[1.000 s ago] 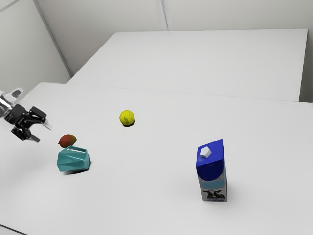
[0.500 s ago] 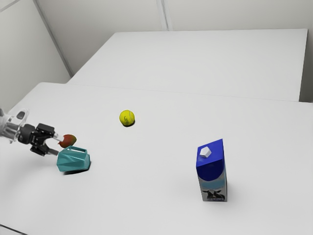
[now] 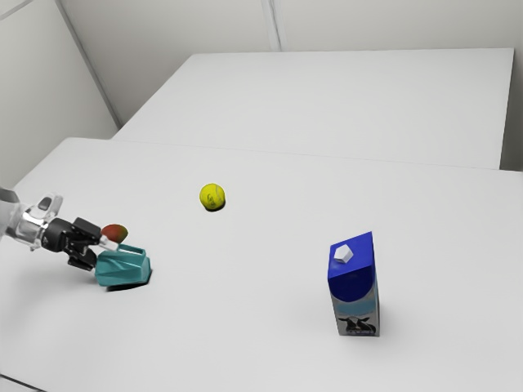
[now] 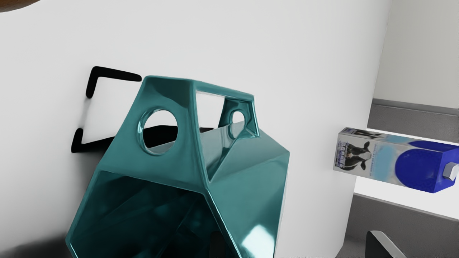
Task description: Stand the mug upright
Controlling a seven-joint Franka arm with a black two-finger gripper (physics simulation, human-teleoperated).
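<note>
Exterior view: teal mug (image 3: pixel 122 268) lying on its side on white counter (image 3: pixel 245 327), not upright. Handle (image 3: pixel 132 248) on the upper side, mouth toward the tool (image 3: pixel 106 255), which is right at the mug, at the exterior view's left. Arm (image 3: pixel 31 224) comes in from that side, low over the counter. Red-green fruit (image 3: pixel 115 233) just behind mug and tool, partly hidden by the tool. Yellow ball (image 3: pixel 212 196) farther back, between mug and carton, apart from both. Carton (image 3: pixel 355 282) upright toward the exterior view's right, well apart from the mug; blue top, white cap, cow print low on the front.

Wrist view: mug up close, open mouth facing the camera, inside dark. Handle has 2 round holes, 1 near the mouth, 1 farther along. Tool is spread, fingers apart, not clamped on anything: 1 finger (image 4: pixel 382 245) outside the mug with a gap to its wall, the other a dark shape within the mouth; whether that finger touches the inside, can't tell. Black angular shadow (image 4: pixel 116 73) on the counter beside the mug. Carton out past the mug, on the outer finger's side.
</note>
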